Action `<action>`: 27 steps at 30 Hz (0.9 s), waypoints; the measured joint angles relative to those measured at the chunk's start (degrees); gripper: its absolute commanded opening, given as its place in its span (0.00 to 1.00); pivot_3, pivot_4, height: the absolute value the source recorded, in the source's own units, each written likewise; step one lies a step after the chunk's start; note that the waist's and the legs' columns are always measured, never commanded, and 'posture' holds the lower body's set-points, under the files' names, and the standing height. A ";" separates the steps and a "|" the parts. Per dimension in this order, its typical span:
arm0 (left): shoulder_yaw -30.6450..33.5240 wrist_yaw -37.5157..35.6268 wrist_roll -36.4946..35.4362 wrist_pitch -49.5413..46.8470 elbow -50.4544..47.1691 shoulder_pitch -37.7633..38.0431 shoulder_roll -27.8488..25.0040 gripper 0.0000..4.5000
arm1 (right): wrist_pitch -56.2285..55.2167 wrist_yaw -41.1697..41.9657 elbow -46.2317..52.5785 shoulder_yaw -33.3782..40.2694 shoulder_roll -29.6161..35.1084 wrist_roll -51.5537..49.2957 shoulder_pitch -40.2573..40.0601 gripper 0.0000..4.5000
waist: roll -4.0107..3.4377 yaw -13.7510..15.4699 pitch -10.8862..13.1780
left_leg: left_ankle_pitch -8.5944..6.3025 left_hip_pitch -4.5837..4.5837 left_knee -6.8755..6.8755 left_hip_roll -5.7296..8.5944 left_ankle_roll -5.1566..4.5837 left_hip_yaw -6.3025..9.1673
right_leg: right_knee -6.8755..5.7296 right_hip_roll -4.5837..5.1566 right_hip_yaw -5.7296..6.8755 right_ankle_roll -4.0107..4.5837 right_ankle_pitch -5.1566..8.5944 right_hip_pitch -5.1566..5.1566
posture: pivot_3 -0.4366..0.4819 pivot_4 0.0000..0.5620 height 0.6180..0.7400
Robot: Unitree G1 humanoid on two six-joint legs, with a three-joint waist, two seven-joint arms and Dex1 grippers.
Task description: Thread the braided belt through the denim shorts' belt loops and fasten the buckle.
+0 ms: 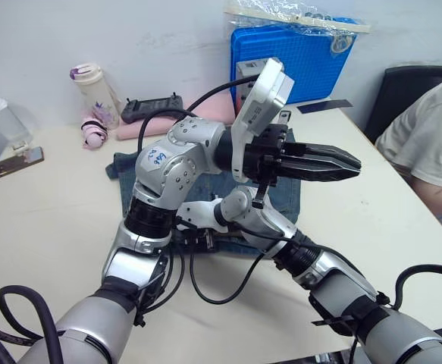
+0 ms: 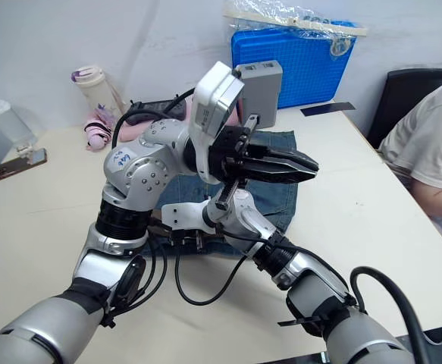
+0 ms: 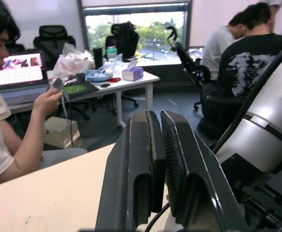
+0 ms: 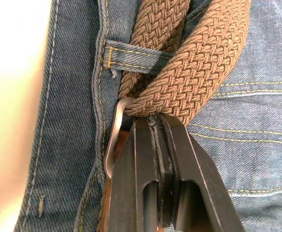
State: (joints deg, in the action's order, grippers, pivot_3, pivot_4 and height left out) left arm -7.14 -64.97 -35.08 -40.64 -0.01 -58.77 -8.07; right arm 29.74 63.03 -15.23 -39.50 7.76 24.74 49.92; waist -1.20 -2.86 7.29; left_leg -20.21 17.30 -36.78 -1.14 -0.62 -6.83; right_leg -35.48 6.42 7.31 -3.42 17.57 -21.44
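Our right gripper (image 4: 157,118) has its jaws pinched tight on the brown braided belt (image 4: 199,67), right beside the small silvery metal buckle (image 4: 112,140). The belt lies on the blue denim shorts (image 4: 73,121), tucked under one short denim belt loop (image 4: 131,57) just past the buckle. Our left gripper (image 1: 355,164) hangs in the air above the shorts, jaws closed on nothing. We think we should pull slowly and keep the buckle flat, so the strap does not bunch.
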 measured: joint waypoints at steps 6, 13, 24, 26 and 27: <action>2.28 4.03 1.21 0.92 -0.09 5.30 -6.86 0.09 | -0.68 -0.07 0.46 1.35 -0.26 -1.39 -0.85 0.01 | 0.17 -0.18 0.06 | -0.06 -0.17 0.20 -0.01 0.31 0.06 | -0.42 0.00 0.00 0.14 0.40 -0.08 | 0.48 0.27 0.90; 12.75 14.32 1.19 -1.16 -2.41 14.85 -14.73 0.09 | 0.64 -0.94 6.32 5.49 0.94 -3.43 -5.01 0.01 | 0.83 -0.03 0.59 | -0.10 -0.09 0.27 0.03 0.26 0.38 | -0.21 0.00 0.03 0.21 0.44 -0.22 | 0.48 0.27 0.90; 36.53 37.29 -10.30 -20.69 -7.85 34.10 -17.17 0.48 | 6.76 -4.26 15.55 7.72 1.73 -5.49 -9.80 0.15 | 1.73 -0.05 1.43 | -0.14 0.52 0.51 0.07 0.23 0.87 | -0.05 -0.04 0.12 0.21 0.44 -0.57 | 0.48 0.27 0.90; 39.07 39.70 -14.55 -24.61 -10.00 35.67 -16.92 0.68 | 7.98 -5.13 16.95 8.86 2.22 -5.85 -10.01 0.31 | 1.86 0.27 1.44 | -0.07 1.24 0.24 0.15 0.20 1.04 | -0.11 -0.03 0.10 0.21 0.44 -1.10 | 0.48 0.27 0.90; 40.43 40.94 -16.79 -26.26 -10.92 36.21 -16.64 0.69 | 8.68 -5.50 17.56 9.33 2.33 -6.09 -10.19 0.42 | 1.85 0.45 1.46 | 0.01 1.34 0.22 0.16 0.07 1.09 | -0.11 -0.03 0.11 0.21 0.44 -1.15 | 0.48 0.27 0.90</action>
State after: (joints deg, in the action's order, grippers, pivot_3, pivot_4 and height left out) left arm 33.29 -24.03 -51.87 -66.90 -10.93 -22.56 -24.71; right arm 38.42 57.53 2.33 -30.17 10.09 18.65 39.73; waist 0.65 -2.41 8.75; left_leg -20.20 18.64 -36.56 -0.98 -0.55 -5.74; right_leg -35.58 6.39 7.42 -3.20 18.01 -22.59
